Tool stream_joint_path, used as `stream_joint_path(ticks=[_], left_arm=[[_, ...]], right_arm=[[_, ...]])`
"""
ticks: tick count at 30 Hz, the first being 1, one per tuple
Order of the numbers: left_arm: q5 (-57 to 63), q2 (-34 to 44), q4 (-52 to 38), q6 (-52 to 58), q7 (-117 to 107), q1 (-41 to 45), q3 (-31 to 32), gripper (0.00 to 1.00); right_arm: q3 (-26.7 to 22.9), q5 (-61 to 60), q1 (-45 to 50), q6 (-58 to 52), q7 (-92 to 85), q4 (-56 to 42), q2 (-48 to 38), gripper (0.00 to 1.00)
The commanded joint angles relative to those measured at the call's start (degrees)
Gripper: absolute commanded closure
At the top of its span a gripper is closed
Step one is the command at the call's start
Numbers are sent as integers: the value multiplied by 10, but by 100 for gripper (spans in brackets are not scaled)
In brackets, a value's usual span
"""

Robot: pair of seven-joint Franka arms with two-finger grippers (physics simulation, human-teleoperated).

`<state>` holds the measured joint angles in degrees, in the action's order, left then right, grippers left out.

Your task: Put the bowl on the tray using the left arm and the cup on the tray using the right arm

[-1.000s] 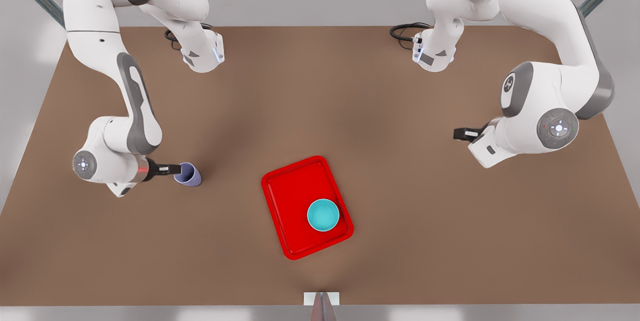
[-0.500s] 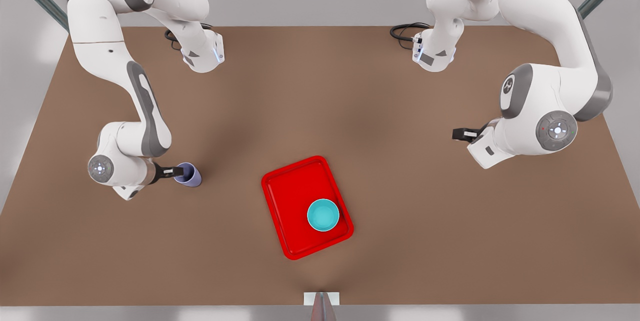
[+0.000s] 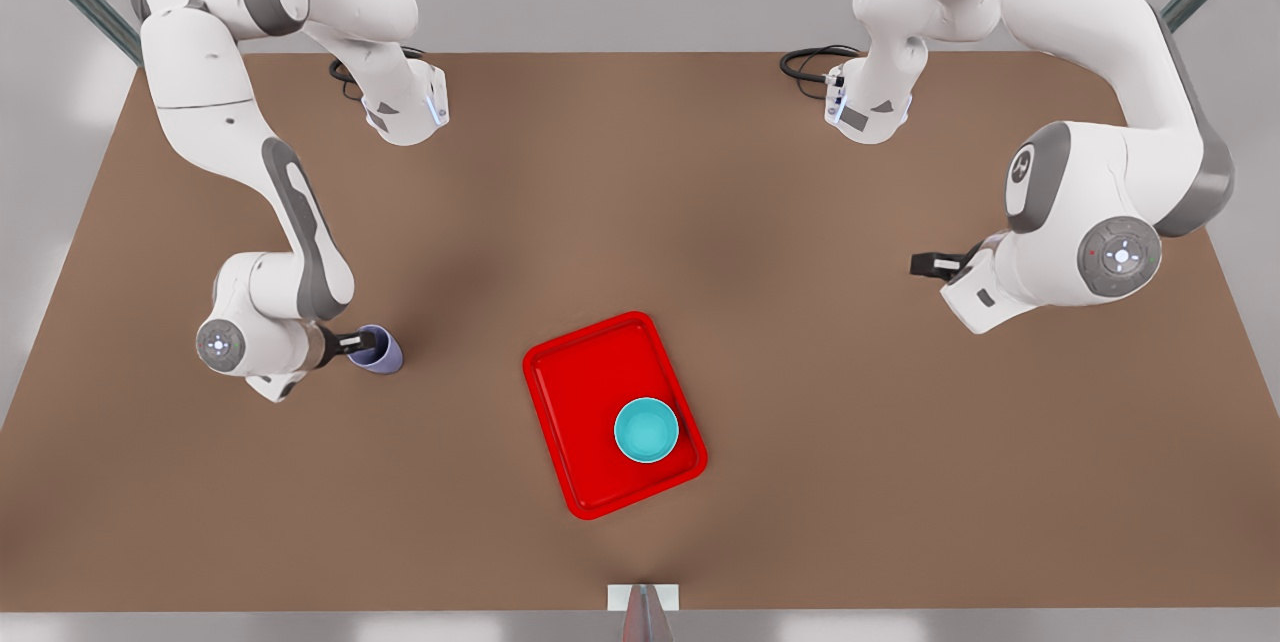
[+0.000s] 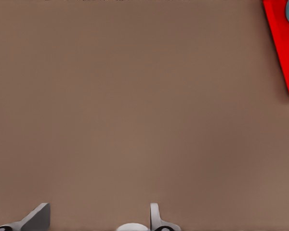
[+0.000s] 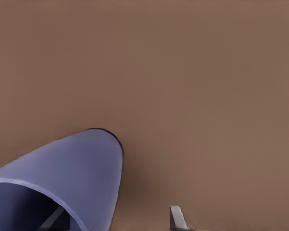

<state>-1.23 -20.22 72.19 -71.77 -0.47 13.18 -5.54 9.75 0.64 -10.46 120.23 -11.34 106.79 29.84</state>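
The bowl (image 3: 646,430) sits in the near right corner of the tray (image 3: 580,392) on the brown table (image 3: 800,422). Well left, the right gripper (image 3: 356,344) straddles the rim of the cup (image 3: 380,352), fingers parted. The left gripper (image 3: 925,265) hovers parted, holding nothing, far right. Black cables (image 3: 815,60) lie at the far edge. No writing is legible.

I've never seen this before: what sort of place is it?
Probably a simulated robot test bench: two white arms over a bare brown table, with just a red tray, a bowl and a cup.
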Motion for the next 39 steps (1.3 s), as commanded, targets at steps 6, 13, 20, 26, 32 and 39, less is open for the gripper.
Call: stream_joint_path(ticks=[6,13,20,26,32,39], left_arm=[[4,97,146,-127,7,0,-1,0],[3,102,146,-115,1,2,8,0],[4,98,149,-111,1,1,7,0],[4,91,147,-116,6,-4,5,0],[4,84,145,-126,6,-4,-2,0],[4,85,145,-126,6,-4,-3,0]], right_arm=[[1,-6,2,-7,0,-6,-1,76],[1,-6,1,-10,-2,-8,-5,74],[2,-6,4,-23,-11,-11,-7,79],[48,-6,6,-74,94,-54,-9,79],[139,-5,32,-140,350,-142,0,79],[140,-11,138,-176,600,-340,110,79]])
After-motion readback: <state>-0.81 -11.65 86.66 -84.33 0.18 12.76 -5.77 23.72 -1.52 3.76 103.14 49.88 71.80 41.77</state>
